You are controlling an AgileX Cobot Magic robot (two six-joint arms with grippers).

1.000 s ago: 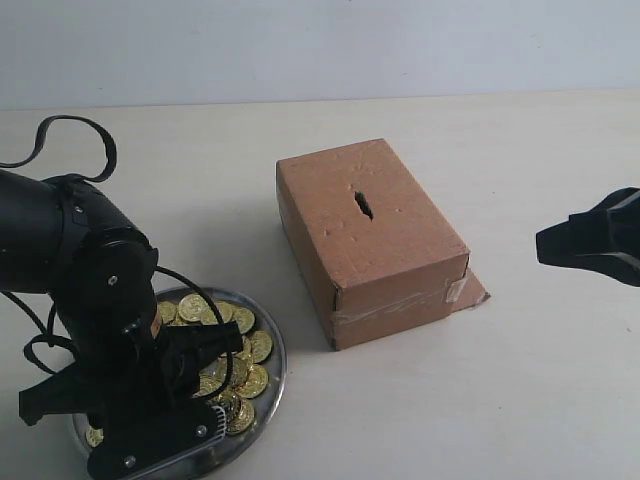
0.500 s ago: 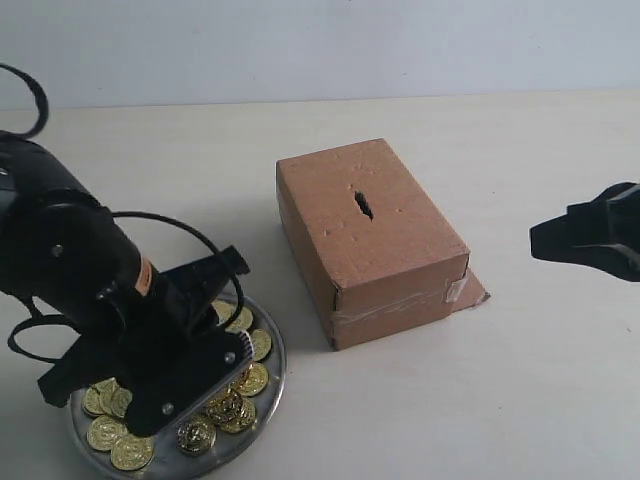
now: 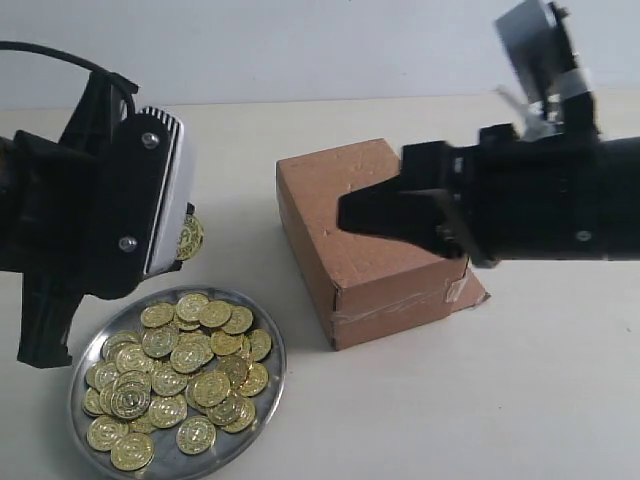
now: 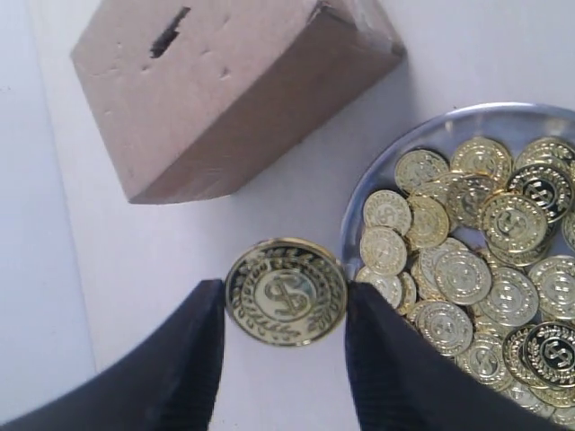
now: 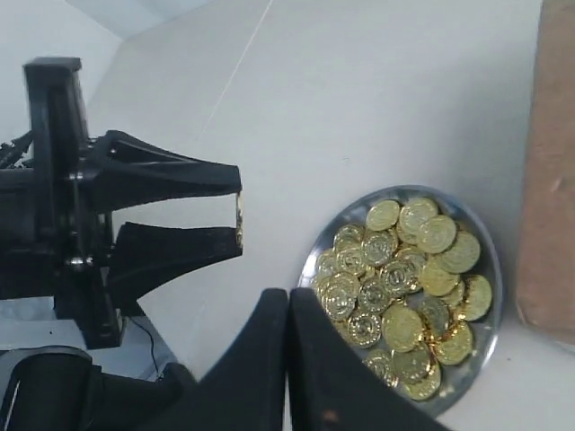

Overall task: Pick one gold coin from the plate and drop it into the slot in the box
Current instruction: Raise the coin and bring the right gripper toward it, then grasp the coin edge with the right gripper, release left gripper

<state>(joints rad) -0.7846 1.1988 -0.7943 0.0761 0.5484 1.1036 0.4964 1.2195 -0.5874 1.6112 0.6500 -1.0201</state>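
Gold embossed coin point(image 4: 286, 292) sits pinched in the left claw point(image 4: 285, 310), round silver metal plate point(image 4: 422, 126) below, just beside; right claw point(image 5: 287, 310), closed and empty, near brown cardboard box point(image 4: 225, 99).

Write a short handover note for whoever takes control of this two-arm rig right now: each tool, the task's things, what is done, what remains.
Left tool: shut on one round gold coin, gripped by its edges, raised beside the plate.
Right tool: shut, empty, near the box.
Round silver metal plate: on the table, holding many other gold coins.
Brown cardboard box: beside the plate, apart from it; narrow dark slot in its top face.
Done: coin picked.
Left: pass it to the right tool, which is coming to take it, then carry it over the slot and drop it.
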